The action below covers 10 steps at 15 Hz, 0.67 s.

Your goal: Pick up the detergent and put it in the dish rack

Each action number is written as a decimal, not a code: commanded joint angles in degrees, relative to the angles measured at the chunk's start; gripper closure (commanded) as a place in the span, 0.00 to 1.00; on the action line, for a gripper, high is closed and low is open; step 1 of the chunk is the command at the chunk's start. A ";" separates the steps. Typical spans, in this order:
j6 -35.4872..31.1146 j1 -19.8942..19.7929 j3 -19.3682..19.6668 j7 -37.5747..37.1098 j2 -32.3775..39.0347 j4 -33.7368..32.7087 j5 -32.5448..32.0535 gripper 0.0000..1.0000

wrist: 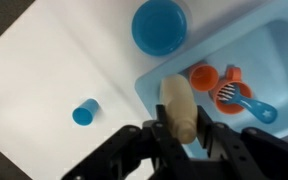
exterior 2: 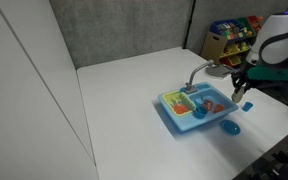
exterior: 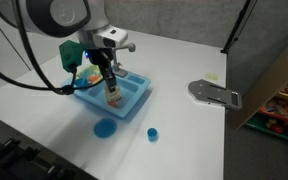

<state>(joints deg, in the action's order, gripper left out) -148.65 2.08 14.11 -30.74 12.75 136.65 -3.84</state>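
Observation:
My gripper is shut on the detergent, a cream-beige bottle that sticks out ahead of the fingers. In an exterior view the gripper holds the bottle just above the near side of the light-blue toy sink unit. The yellow-green dish rack is the far end of that unit, behind the gripper, partly hidden by the arm. In the other exterior view the rack shows at the end of the sink, with the gripper off to its side.
A flat round blue plate and a small blue cup lie on the white table by the sink. Orange items and a blue brush sit in the basin. A grey faucet stands at the back of the sink; toy shelves stand beyond.

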 commanded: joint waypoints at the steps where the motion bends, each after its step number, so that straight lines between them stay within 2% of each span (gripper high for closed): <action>1: 1.18 0.75 -2.08 -1.48 0.54 -3.81 -2.27 0.90; 10: 5.35 4.03 -7.19 -1.36 4.57 -14.98 -2.68 0.90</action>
<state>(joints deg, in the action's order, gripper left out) -146.20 5.40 8.12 -31.37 14.88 126.51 -5.93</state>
